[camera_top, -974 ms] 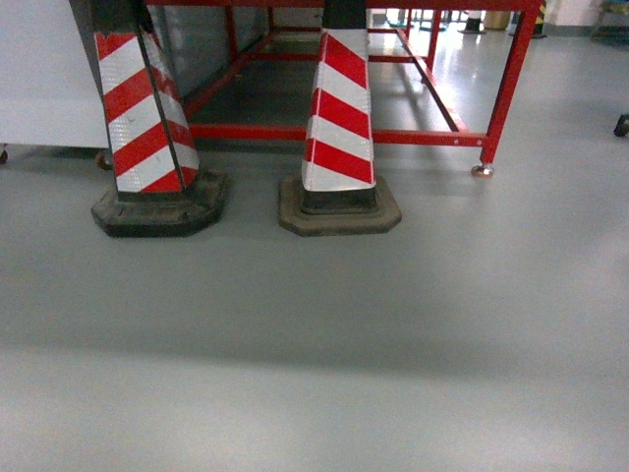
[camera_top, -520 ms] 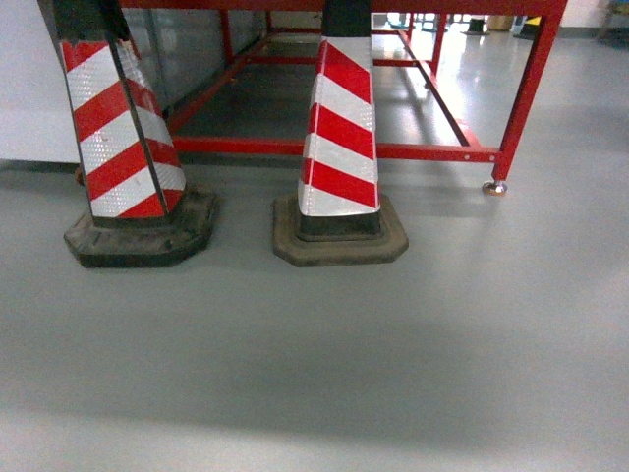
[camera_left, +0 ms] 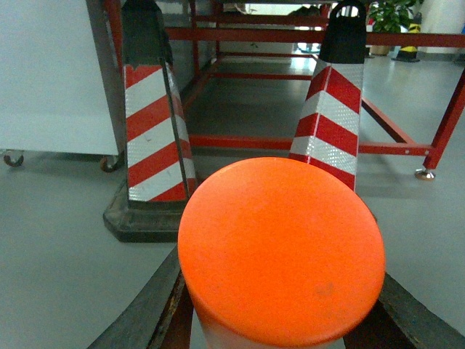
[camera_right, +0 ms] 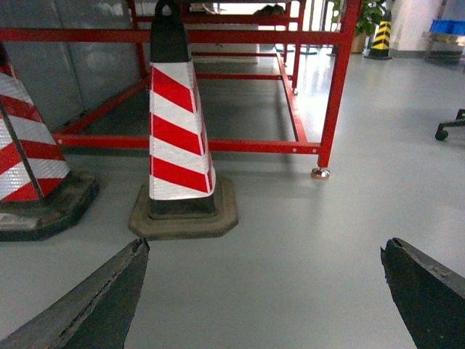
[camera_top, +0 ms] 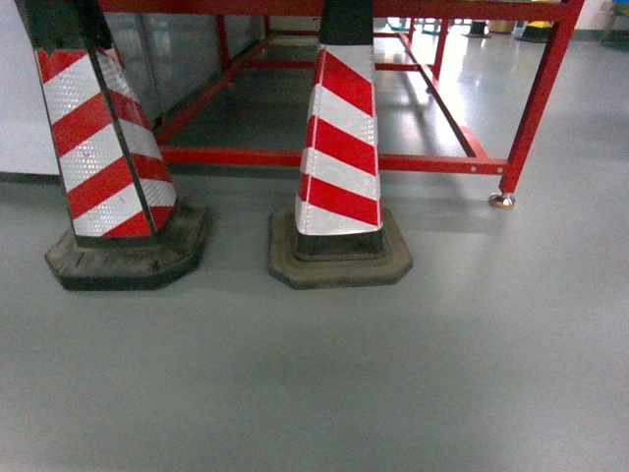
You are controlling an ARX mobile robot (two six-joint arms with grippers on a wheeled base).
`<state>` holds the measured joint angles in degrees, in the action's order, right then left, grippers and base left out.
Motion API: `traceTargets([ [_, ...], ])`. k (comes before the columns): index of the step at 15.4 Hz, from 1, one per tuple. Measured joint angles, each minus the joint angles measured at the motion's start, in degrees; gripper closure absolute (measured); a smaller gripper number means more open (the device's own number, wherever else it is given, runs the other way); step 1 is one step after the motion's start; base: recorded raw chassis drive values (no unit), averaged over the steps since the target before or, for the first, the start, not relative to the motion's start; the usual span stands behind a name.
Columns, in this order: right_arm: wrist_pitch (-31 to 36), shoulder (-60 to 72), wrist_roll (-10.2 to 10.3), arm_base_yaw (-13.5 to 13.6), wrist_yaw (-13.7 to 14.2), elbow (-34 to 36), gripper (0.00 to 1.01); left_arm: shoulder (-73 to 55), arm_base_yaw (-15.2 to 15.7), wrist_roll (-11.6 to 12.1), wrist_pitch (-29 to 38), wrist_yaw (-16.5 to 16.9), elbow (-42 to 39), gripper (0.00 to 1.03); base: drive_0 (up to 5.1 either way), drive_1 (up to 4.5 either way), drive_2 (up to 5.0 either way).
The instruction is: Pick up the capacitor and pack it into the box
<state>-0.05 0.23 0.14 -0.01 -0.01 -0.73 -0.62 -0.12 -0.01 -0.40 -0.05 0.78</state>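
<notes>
The capacitor fills the lower middle of the left wrist view: a pale cylinder with a round orange end cap facing the camera. My left gripper is shut on it, with a dark finger against each side of the body. In the right wrist view my right gripper stands open above bare grey floor, its two dark fingertips far apart with nothing between them. Neither gripper shows in the head view. The box is out of view.
Two red-and-white striped traffic cones on dark bases stand close ahead. Behind them is a red steel frame with a levelling foot. A white cabinet on casters is at the left, and a chair caster at the far right.
In the head view the cones and the red frame have grown larger and slid lower. The left cone has drifted left, as the view closes in on them.
</notes>
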Motion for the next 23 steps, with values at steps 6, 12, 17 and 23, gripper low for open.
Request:
traceTargets([
  [6, -0.33, 0.02, 0.00, 0.00, -0.02, 0.00, 0.03, 0.00, 0.00, 0.02, -0.04, -0.15, 0.00, 0.59, 1.6, 2.99, -4.4],
  [12, -0.26, 0.00, 0.00, 0.00, 0.04, 0.00, 0.03, 0.00, 0.00, 0.02, -0.07, 0.07, 0.00, 0.59, 2.9, 2.00, -5.0],
  [17, -0.26, 0.00, 0.00, 0.00, 0.13, 0.00, 0.03, 0.00, 0.00, 0.02, 0.28, -0.07, 0.00, 0.59, 2.5, 2.33, -5.1],
  [23, -0.20, 0.02, 0.00, 0.00, 0.02, 0.00, 0.03, 0.00, 0.00, 0.02, 0.13, 0.07, 0.00, 0.59, 2.5, 2.37, -5.1],
])
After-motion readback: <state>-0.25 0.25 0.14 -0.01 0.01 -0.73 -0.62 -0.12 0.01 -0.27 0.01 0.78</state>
